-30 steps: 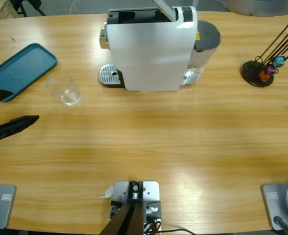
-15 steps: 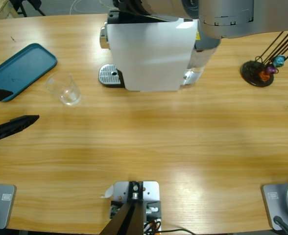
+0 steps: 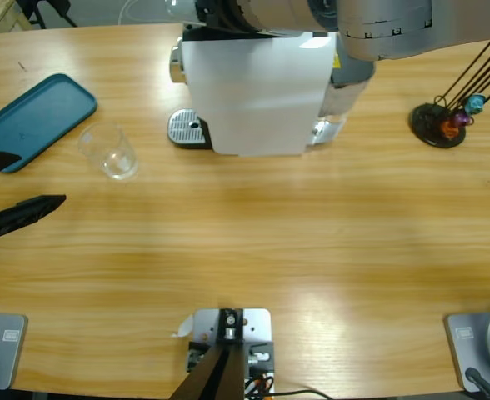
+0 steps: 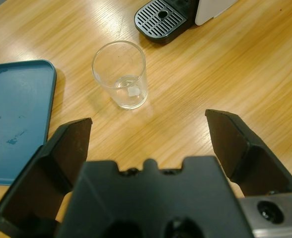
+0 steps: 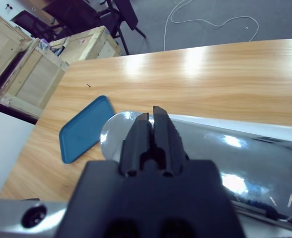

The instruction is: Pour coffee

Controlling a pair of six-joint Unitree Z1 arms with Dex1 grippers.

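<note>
A clear glass tumbler (image 3: 112, 152) stands upright left of the white coffee machine (image 3: 253, 92); in the left wrist view the tumbler (image 4: 121, 82) looks clear, and I see no coffee in it. My left gripper (image 3: 41, 179) is open at the table's left edge, a hand's width short of the tumbler, with nothing between its fingers. My right arm (image 3: 370, 25) reaches over the machine's top. In the right wrist view my right gripper (image 5: 151, 118) is shut, its tips over the machine's chrome lever (image 5: 113, 134). The black drip tray (image 3: 187, 129) is bare.
A teal tray (image 3: 32, 121) lies at the far left, behind the left gripper. A black capsule stand (image 3: 443, 123) with coloured capsules stands at the right. The machine's water tank (image 3: 349, 79) is behind its right side. Wooden crates (image 5: 32, 74) stand beyond the table.
The right arm has swung in over the machine's top, covering the lever that stood raised a second ago. The left gripper and the tumbler have not moved.
</note>
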